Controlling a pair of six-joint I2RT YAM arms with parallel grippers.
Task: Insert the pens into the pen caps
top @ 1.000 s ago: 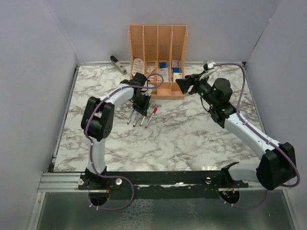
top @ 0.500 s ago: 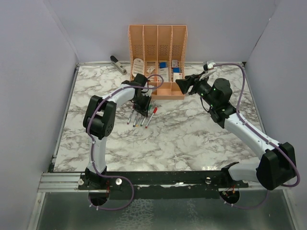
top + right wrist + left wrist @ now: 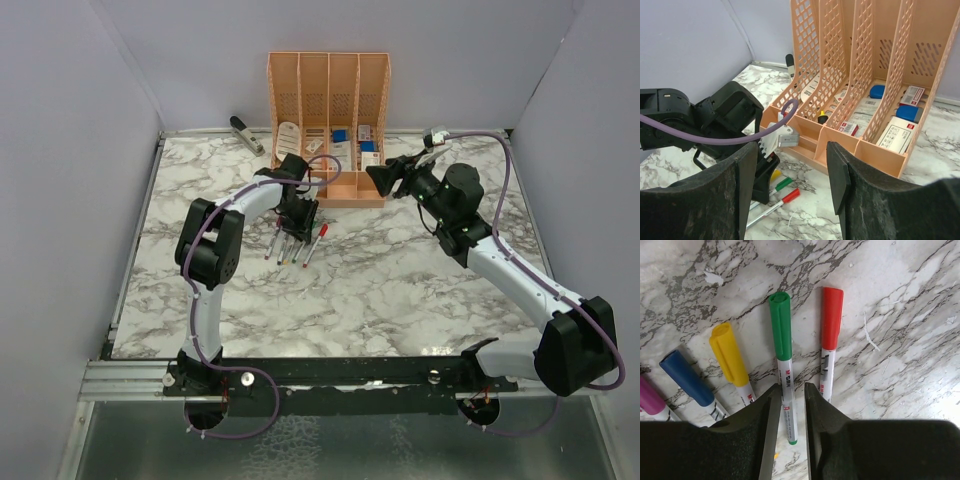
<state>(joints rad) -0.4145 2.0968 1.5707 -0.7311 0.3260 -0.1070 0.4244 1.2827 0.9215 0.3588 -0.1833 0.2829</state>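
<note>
All five pens point(image 3: 828, 371) lie in a row on the bench point(image 3: 900, 315) with caps point(image 3: 727, 352) on, so I judge the capping done. My left tool point(image 3: 789, 390) straddles the green pen point(image 3: 781, 335), slightly apart, not clamping. My right tool point(image 3: 790, 150) hangs wide apart, empty. Next, lift the left clear without nudging the row.

Left gripper point(image 3: 792, 390) at bottom centre, its fingers close together either side of the green-capped pen point(image 3: 781, 330); contact unclear. Red-capped pen point(image 3: 831, 320) lies just right of it. Yellow-capped pen point(image 3: 729, 352), blue-capped pen point(image 3: 686, 377) and purple-capped pen point(image 3: 650, 397) fan toward lower left. All lie on the marble table point(image 3: 890, 315).
</note>
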